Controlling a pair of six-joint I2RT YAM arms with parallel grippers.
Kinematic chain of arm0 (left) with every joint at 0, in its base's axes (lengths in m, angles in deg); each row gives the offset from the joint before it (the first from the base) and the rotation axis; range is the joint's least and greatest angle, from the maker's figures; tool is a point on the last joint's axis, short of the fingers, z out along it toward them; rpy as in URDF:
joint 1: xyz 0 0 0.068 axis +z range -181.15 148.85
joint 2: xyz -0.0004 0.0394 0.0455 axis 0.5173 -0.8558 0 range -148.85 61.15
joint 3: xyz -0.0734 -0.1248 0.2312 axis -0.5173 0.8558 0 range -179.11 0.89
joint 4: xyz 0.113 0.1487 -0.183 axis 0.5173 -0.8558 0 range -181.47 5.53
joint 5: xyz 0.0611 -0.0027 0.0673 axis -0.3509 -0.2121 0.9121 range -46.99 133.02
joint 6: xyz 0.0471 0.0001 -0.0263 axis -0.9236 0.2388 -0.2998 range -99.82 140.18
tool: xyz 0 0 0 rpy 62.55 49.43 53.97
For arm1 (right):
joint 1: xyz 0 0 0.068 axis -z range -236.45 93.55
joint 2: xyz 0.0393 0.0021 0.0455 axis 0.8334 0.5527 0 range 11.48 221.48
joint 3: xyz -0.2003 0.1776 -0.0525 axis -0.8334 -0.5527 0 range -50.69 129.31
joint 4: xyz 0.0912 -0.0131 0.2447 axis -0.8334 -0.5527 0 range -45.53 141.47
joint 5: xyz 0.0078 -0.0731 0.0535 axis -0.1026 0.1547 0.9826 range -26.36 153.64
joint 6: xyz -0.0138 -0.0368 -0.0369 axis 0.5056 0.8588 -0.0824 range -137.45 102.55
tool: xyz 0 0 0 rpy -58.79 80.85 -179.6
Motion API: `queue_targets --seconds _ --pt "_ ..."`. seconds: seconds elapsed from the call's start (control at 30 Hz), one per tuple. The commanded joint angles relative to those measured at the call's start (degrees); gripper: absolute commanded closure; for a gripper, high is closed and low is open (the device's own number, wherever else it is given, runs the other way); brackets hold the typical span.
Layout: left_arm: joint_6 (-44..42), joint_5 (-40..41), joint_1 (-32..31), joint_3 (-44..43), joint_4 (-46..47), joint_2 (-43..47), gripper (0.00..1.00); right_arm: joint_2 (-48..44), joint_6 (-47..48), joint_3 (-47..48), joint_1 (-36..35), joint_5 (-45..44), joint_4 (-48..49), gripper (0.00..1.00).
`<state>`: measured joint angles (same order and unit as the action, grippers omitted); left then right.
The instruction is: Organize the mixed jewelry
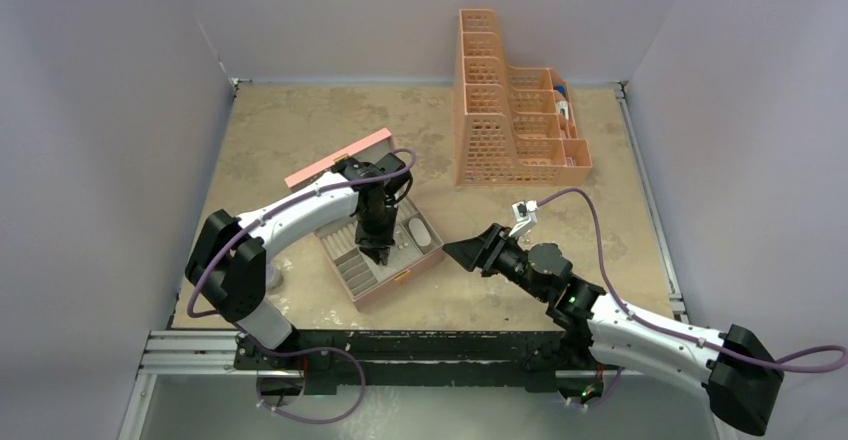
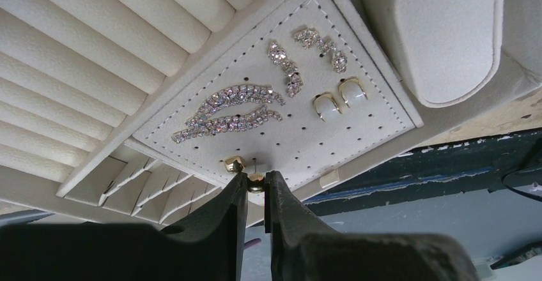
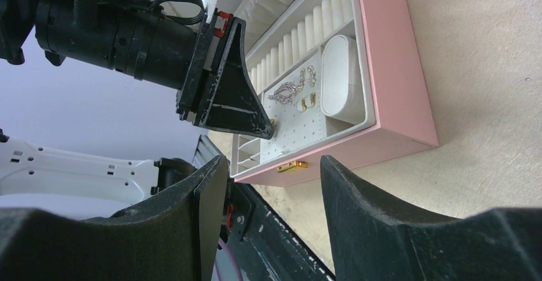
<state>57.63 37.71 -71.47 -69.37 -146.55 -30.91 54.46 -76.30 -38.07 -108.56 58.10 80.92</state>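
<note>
On the table [image 1: 300, 130] we see the pink box [image 1: 400, 282] lying open, its compartments facing up for sorting. Our right hand [image 3: 271, 163] hangs beside it, jaws wide and empty (likely parked out of the way). Our left hand [image 2: 255, 182] is down at the perforated panel [image 2: 307, 147], narrowed to a slit on 1 gold stud [image 2: 255, 179], probably to seat its post. On the panel sit 4 crystal earrings [image 2: 236, 108] and 2 gold hoops [image 2: 339, 99].

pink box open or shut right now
Open. The pink box has its lid leaning back, and the cream interior is exposed: ring rolls and a perforated panel with jewelry on it.
</note>
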Motion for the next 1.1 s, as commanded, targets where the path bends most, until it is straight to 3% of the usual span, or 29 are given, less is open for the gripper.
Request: queue_targets --seconds 0.0,0.5,1.07 --pt "1.1 2.9 -0.4 0.5 1.7 -1.2 0.84 -0.8 1.1 0.2 -0.2 -1.7 2.2 0.42" --pt "2.1 4.8 -0.4 -0.4 1.2 -0.8 0.82 -0.7 1.6 0.6 -0.2 -1.7 2.0 0.42" --pt "2.8 -0.3 -0.4 -1.5 -0.5 9.7 0.66 -2.2 3.5 4.1 -0.2 -5.0 -4.6 0.42"
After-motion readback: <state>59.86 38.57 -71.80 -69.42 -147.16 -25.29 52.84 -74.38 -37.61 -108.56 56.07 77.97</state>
